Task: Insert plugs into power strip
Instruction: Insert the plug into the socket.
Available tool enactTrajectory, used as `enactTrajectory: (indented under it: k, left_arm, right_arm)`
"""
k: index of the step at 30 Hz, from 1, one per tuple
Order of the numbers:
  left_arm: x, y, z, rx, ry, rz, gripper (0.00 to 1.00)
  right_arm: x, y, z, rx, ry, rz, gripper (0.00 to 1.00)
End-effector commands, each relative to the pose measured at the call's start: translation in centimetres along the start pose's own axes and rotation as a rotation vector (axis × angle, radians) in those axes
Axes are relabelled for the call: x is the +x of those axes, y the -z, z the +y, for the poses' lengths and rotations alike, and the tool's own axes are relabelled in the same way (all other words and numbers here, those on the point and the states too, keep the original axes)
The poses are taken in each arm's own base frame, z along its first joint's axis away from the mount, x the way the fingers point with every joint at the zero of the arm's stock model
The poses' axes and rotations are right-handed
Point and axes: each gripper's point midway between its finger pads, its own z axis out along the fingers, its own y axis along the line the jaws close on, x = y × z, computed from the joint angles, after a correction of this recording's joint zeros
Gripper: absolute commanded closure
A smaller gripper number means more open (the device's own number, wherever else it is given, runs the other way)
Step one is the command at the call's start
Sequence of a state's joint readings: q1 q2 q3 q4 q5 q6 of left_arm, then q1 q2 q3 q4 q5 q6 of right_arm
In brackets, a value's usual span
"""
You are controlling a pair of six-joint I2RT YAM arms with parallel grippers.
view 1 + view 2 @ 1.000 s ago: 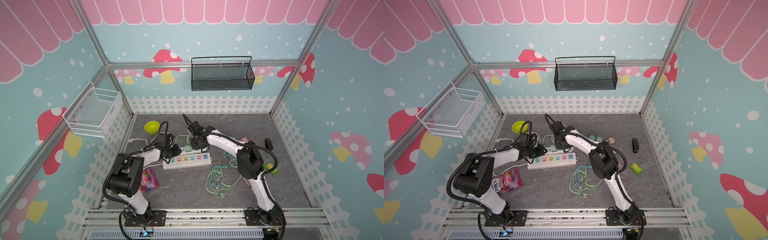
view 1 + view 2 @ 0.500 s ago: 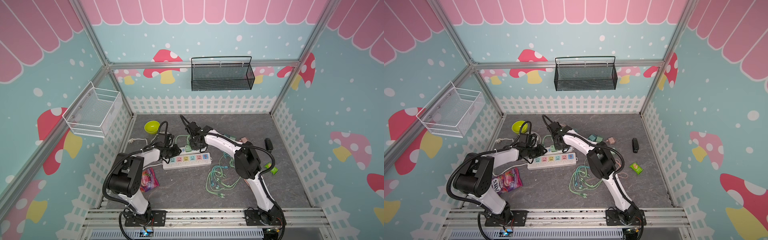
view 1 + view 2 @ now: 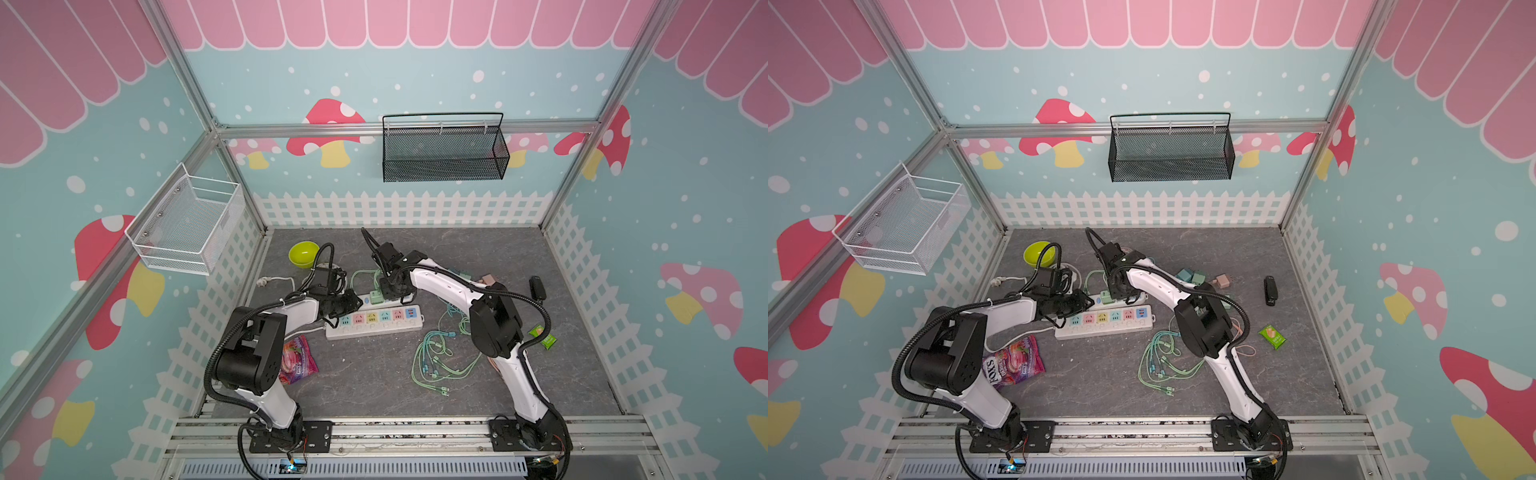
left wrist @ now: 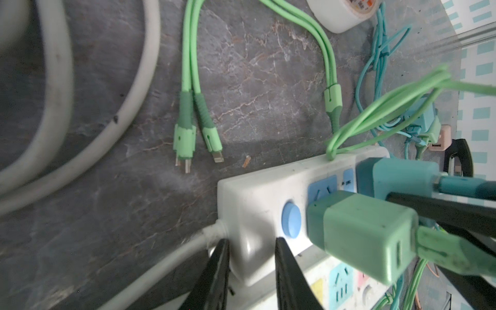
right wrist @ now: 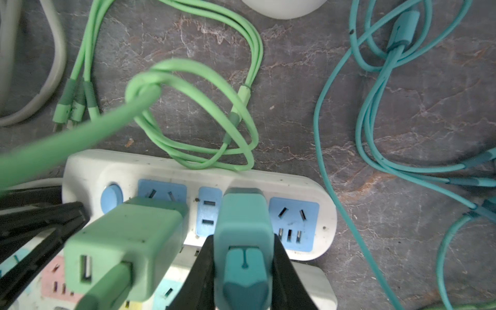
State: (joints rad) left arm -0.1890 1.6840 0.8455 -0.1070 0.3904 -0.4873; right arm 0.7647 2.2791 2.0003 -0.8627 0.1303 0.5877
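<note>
The only wording I can make out is on the candy bag [image 3: 1017, 361] lying on the grey floor. Big white letters on it spell "FOX'S", and the smaller line under that looks like "BERRIES", though it's too small to be sure. A speck of dark print sits beside a blue socket on the small white power strip [image 4: 257, 193], too blurred to read.

A grey marbled floor [image 3: 374, 386] is enclosed by teal mushroom-printed walls [image 3: 415, 83] on which a black basket [image 3: 442, 158] is hung.
</note>
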Motion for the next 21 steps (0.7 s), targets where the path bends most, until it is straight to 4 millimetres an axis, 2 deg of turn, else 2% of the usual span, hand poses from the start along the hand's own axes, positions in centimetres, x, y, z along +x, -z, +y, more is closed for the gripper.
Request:
enactTrajectory:
  k: [1,13,21]
  left_arm:
    - [-0.6,0.7,-0.7,0.029,0.000,-0.022,0.71]
    - [-0.8,0.8,-0.9,0.038,-0.001,-0.023,0.71]
    - [-0.9,1.0,-1.1,0.040,0.000,-0.025,0.71]
  right_arm:
    - [1.3,1.7,0.8,-0.051,0.022,0.053,0.80]
    - [0.7,3.6,1.2,-0.085,0.033,0.021,0.57]
    - [1.2,4.1,1.1,-0.098,0.039,0.029,0.53]
